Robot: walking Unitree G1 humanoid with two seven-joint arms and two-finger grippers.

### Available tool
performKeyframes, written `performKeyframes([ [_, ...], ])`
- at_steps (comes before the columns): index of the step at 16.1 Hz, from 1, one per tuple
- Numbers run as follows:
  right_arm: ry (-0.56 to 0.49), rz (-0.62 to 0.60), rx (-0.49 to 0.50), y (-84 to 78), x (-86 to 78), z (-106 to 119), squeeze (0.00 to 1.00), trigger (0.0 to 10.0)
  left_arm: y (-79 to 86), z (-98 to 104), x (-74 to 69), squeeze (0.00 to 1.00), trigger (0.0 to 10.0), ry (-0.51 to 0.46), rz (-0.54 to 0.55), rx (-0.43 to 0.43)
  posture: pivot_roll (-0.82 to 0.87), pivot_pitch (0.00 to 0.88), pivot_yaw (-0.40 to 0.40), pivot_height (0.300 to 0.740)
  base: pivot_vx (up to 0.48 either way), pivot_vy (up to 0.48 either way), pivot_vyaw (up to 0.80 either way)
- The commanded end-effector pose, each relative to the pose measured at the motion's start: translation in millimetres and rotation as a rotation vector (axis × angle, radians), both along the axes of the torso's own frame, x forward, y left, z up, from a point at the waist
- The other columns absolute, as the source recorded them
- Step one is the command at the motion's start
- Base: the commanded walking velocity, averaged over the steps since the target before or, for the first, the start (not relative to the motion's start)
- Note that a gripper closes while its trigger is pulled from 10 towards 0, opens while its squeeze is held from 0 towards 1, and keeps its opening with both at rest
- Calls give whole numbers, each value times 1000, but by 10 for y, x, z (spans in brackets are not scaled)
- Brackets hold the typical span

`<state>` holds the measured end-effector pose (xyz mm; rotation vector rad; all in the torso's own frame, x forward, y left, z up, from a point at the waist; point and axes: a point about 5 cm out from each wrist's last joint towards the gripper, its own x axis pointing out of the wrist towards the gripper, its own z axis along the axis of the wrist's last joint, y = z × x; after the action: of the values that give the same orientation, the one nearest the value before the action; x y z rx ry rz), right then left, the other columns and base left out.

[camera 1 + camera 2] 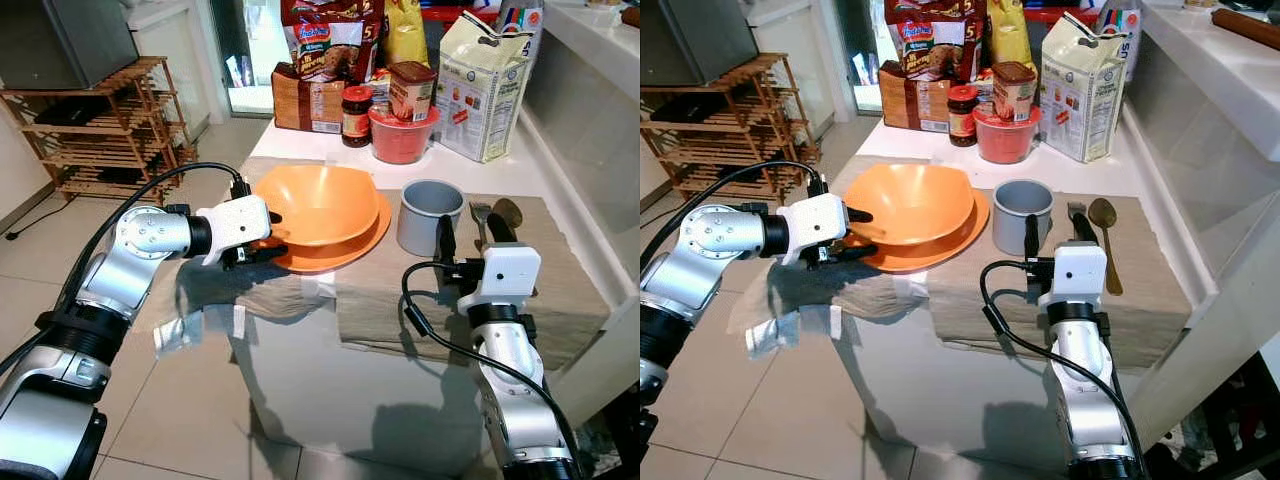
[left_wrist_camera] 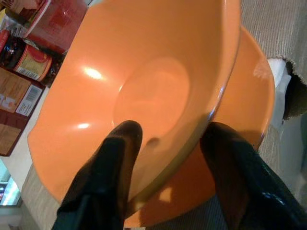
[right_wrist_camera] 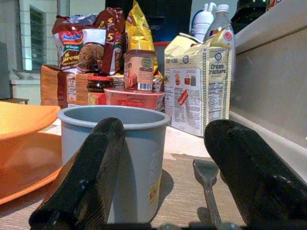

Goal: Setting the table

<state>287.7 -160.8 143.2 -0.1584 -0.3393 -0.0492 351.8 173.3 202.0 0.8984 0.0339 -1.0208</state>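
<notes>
Left gripper [image 1: 272, 236] straddles the near-left rim of the orange bowl [image 1: 320, 200]: in the left wrist view one finger [image 2: 112, 167] sits inside the bowl, the other [image 2: 235, 177] outside between bowl wall and the orange plate [image 2: 249, 91] beneath. Fingers spread around the rim, not visibly pinched, so a grip looks about to be made or just let go; can't tell which. Bowl rests in the plate, tilted slightly up toward 9 o'clock. Rim runs across the finger gap, so closing would catch it directly.

Right gripper [image 1: 470, 232] is released, fingers wide apart, aimed toward 12 o'clock. Grey cup [image 1: 430, 215] stands upright just ahead of its left finger [image 3: 91, 172]; fork [image 3: 207, 184] lies in the gap line between the fingers, long axis pointing away toward 12. Spoon [image 1: 1103, 240] lies parallel just at 3 o'clock of the fork. Right arm is nearer to cup and cutlery; left arm nearer to bowl and plate.

All on a beige placemat [image 1: 560, 290] on the white counter [image 1: 300, 145]. At 12 o'clock: red container [image 1: 402, 135], jar [image 1: 356, 110], cracker bag [image 1: 485, 85], snack packs [image 1: 330, 40]. They crowd the far edge but stay apart from the setting. Cup sits near the plate's 3 o'clock edge, a likely bump risk if the bowl shifts that way.
</notes>
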Motion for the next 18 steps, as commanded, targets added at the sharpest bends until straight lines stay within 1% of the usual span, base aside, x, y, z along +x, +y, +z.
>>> performKeyframes([
  [1,8,8,-9,5,-12,-4,0,10000,-11,-18,-17,0,0,-2,-13,-1,-28,0,78,740,0,0,0],
  [3,10,11,-10,10,-9,-8,0,10000,-19,-10,-18,0,0,-16,-18,-9,-28,0,78,740,0,0,0],
  [6,13,15,-11,16,-6,-14,0,10000,-12,-11,-24,0,0,-26,-33,3,-28,0,77,740,0,0,0],
  [13,22,18,-10,29,-2,-28,0,10000,26,-36,-59,0,0,4,-60,14,-25,0,76,740,0,0,0],
  [16,25,18,-10,28,-5,-37,0,10000,18,-16,-75,0,0,-17,-90,28,-22,0,76,740,0,0,0],
  [18,30,18,-10,26,-9,-50,0,10000,4,48,-72,0,0,-68,-92,15,-19,0,75,740,0,0,0],
])
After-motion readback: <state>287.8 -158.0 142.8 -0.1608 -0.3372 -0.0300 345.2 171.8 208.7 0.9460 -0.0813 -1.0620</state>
